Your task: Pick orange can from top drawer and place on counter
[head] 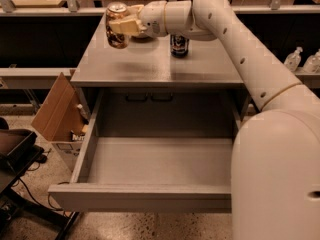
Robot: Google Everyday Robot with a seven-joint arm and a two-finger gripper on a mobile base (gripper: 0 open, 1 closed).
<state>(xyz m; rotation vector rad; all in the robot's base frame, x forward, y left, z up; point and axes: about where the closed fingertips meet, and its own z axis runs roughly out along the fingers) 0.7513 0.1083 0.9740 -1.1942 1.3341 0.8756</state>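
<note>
My gripper [121, 26] is shut on the orange can [116, 25], an orange-bronze can with a silver lid, and holds it upright above the back left part of the counter [150, 64]. The can hangs a little above the grey surface. The top drawer [150, 166] stands pulled out below the counter, and nothing lies in it. My white arm reaches in from the right, over the counter.
A dark blue can [179, 45] stands on the counter just right of my wrist. A bowl sits behind my gripper, mostly hidden. An open cardboard box [57, 115] stands on the floor left of the cabinet. Wooden tabletops run along the back.
</note>
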